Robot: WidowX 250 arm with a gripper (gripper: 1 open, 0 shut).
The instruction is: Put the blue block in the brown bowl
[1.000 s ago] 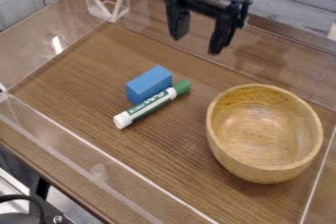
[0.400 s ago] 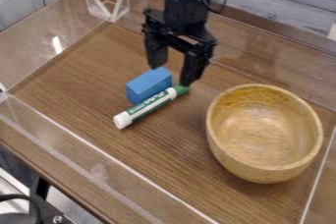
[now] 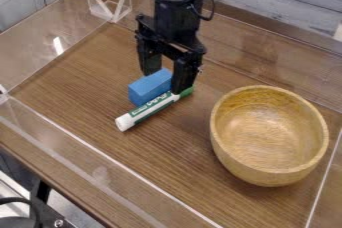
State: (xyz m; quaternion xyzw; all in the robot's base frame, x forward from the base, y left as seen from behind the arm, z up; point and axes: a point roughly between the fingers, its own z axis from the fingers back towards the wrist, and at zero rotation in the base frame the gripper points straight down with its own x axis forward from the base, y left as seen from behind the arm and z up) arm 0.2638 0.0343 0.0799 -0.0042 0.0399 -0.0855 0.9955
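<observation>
Gripper [image 3: 166,67] agape over matte blue block [image 3: 150,88]

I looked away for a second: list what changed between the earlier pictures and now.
The open tool swung from the upper right down and left, and now straddles the far end of the blue block. Nothing has been gripped. The block, the marker beside it and the empty brown bowl stayed put.

Brown bowl [image 3: 269,134] grained wood; blue block [image 3: 150,87] matte, perhaps plastic.

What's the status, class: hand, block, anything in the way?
Hand open above blue block. Block on table, ungripped. Marker lies against block. Bowl empty.
</observation>
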